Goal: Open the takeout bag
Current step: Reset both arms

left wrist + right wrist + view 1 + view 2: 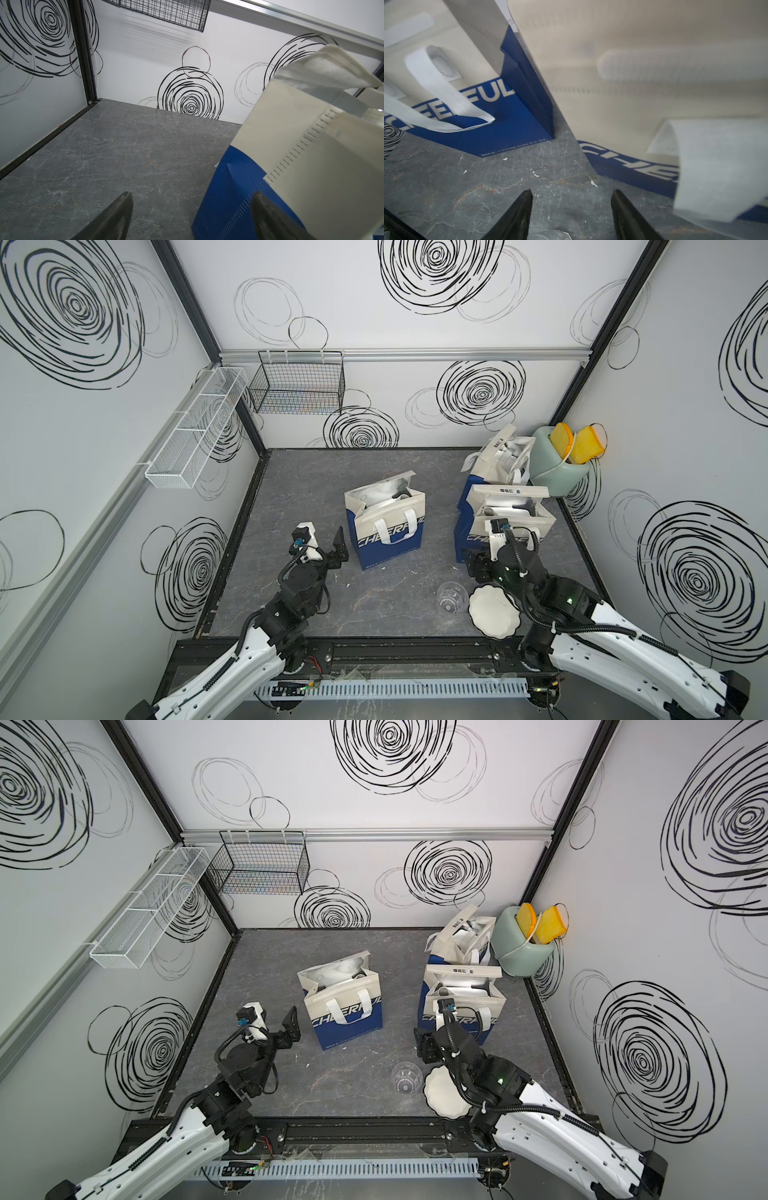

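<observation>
Logged three blue-and-cream takeout bags upright on grey marbled table [291, 489]. Placed centre bag [384, 526] mid-table: mouth open, flap raised at the rear, white handle hanging down the front. Found left gripper [192, 195] raised at that bag's left side, just beside the front corner, jaws spread wide, gripping nothing. Cannot tell from the wrist view whether the bag-side finger [270, 216] touches the bag wall. Placed near-right bag [505, 522] to the right of centre bag, a gap between them, mouth likewise open, flap standing behind. Found right gripper [572, 192] well above the table in front of that gap, near the near-right bag's front left corner, jaws partway apart, empty, bare tabletop showing between the fingers. Blurred handle strap of near-right bag close beside it in the wrist view. Noted rear bag [494, 464] behind near-right bag, next to green toaster [552, 477] holding two bread slices [561, 437]. Noted clear cup [451, 597] and white plate [490, 610] at the front, plate partly under the right arm.
</observation>
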Robot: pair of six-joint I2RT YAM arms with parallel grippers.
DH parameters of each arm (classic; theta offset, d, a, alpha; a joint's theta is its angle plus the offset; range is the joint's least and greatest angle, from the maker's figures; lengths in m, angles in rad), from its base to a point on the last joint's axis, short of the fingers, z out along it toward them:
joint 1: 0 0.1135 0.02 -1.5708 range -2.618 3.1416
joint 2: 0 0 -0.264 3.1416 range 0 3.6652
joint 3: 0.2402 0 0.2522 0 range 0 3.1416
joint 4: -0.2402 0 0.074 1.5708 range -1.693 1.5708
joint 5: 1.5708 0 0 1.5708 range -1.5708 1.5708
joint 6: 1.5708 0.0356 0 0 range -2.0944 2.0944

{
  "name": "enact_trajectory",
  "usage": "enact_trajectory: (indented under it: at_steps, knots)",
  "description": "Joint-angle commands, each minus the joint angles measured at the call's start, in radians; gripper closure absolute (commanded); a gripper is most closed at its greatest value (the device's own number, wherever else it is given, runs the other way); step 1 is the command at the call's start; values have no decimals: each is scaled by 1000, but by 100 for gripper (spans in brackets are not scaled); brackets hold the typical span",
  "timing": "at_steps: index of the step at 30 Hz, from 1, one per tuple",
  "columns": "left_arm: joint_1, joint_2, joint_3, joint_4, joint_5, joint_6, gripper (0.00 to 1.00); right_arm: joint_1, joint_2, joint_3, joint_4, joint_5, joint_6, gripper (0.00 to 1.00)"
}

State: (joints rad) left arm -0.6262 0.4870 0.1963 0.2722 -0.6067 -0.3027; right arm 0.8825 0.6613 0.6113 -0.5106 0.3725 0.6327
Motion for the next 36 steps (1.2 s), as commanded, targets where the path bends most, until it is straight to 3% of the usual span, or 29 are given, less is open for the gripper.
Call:
enact_trajectory:
  at_steps: [1, 8, 18, 25, 36]
  knots:
    - [8, -11, -20, 65, 3, 5, 7, 4, -1, -48, -39, 83, 139, 39]
    - [11, -5, -25, 67, 14, 5, 6, -45, 4, -195, 129, 120, 130, 52]
    - [16, -8, -38, 76, 19, 10, 6, -167, 105, -313, 463, 73, -66, 51]
    - [29, 9, -45, 90, 28, 15, 6, -287, 168, -314, 581, -36, -172, 50]
    - [58, 31, -59, 113, 56, 14, 6, -396, 273, -339, 731, -78, -253, 51]
